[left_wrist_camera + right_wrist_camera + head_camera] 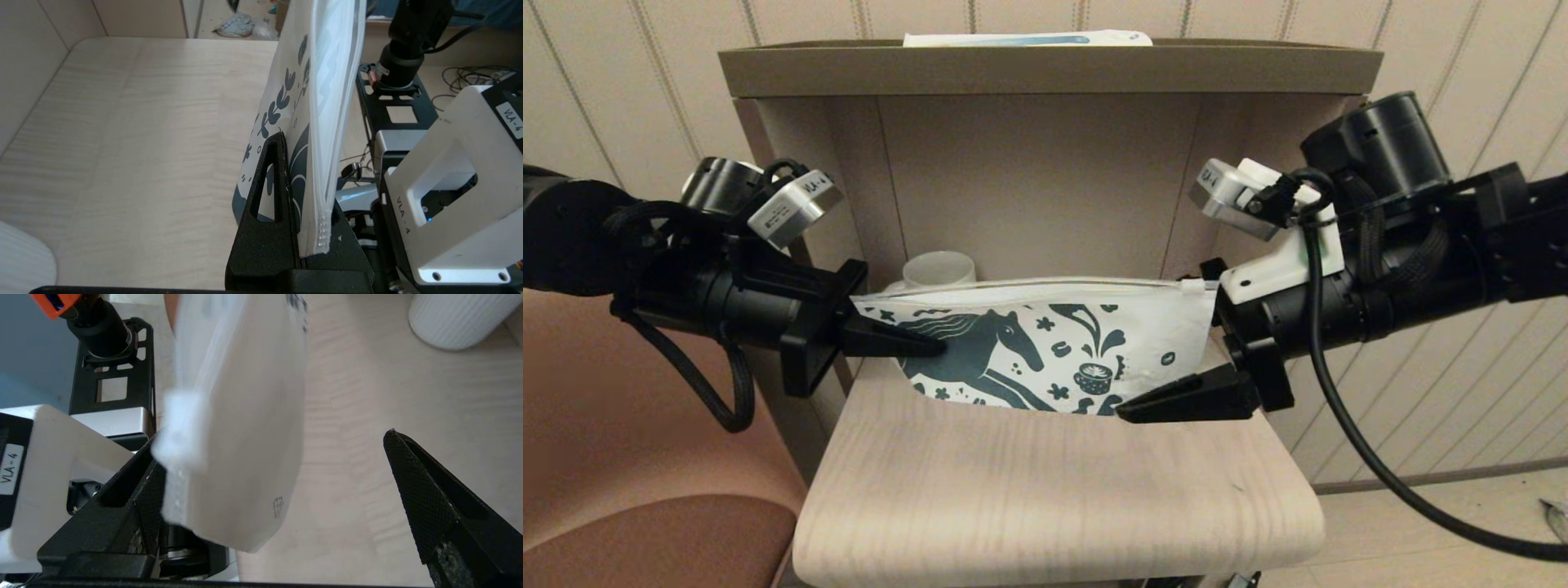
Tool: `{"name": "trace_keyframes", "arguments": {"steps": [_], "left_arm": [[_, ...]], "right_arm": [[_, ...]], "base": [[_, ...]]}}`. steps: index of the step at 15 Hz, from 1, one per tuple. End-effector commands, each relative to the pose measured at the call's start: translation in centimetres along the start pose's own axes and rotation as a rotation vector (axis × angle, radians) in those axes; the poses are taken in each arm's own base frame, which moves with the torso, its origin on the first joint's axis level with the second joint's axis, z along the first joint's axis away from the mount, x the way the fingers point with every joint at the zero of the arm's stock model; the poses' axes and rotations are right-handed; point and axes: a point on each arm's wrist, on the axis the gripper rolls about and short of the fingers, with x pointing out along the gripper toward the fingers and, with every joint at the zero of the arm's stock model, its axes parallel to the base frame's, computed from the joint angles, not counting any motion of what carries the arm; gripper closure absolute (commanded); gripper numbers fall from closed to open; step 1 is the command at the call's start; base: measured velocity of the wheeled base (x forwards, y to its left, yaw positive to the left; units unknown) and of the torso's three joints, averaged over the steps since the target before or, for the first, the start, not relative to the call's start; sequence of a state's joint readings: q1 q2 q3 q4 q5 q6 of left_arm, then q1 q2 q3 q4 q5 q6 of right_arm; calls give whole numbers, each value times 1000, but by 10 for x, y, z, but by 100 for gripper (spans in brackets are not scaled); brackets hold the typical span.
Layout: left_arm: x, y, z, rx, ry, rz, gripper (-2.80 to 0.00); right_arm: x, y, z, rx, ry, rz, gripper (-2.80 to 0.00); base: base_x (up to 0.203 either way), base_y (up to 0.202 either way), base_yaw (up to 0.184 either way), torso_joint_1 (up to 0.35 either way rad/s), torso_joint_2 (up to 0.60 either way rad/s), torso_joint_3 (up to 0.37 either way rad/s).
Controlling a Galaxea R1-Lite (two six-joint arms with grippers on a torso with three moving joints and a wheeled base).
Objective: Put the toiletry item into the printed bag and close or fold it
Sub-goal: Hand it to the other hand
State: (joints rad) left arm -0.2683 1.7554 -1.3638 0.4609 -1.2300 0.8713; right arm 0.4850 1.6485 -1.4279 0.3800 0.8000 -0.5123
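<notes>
1. Printed bag hangs upright above the pale wooden worktop, between the two arms. Its zip-strip edge is on top and the side with the dark teal horse faces the head camera.
2. The toiletry item is not visible in any view; I cannot tell if it is inside the bag.
3. The left tool holds the bag at its left end. In the left wrist view the bag stands between the two black fingers, which are pressed closed on it near the zip strip.
4. The right tool is at the right end of the bag, with its jaws spread wide. In the right wrist view one finger touches the bag at the zip-strip corner, and the other finger is well apart from the bag, over the bare worktop.
5. In the head view the lower right finger lies in front of the lower right corner of the bag.
6. A white ribbed mug stands on the worktop behind the bag, toward the left end, near the back wall. The same mug shows in the right wrist view.
7. The worktop is the lower level of a beige cabinet; on its top shelf lies a long white-and-blue box.
8. A reddish-brown seat is to the left of the worktop.
</notes>
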Motion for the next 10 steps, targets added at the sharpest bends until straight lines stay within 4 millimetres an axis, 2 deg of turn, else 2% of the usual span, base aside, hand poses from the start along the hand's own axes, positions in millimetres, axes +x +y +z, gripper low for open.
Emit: {"name": "trace_keyframes", "arguments": {"steps": [1,10], "left_arm": [[0,0,-1,0,-3,-6,0],[1,0,-2,-1,-2,-6,0]], "right_arm": [[2,2,3,-11,-4,11,-280],[-6,5,19,-25,-2,-3,-280]], "base": [[0,0,0,0,0,0],[0,0,0,0,0,0]]}}
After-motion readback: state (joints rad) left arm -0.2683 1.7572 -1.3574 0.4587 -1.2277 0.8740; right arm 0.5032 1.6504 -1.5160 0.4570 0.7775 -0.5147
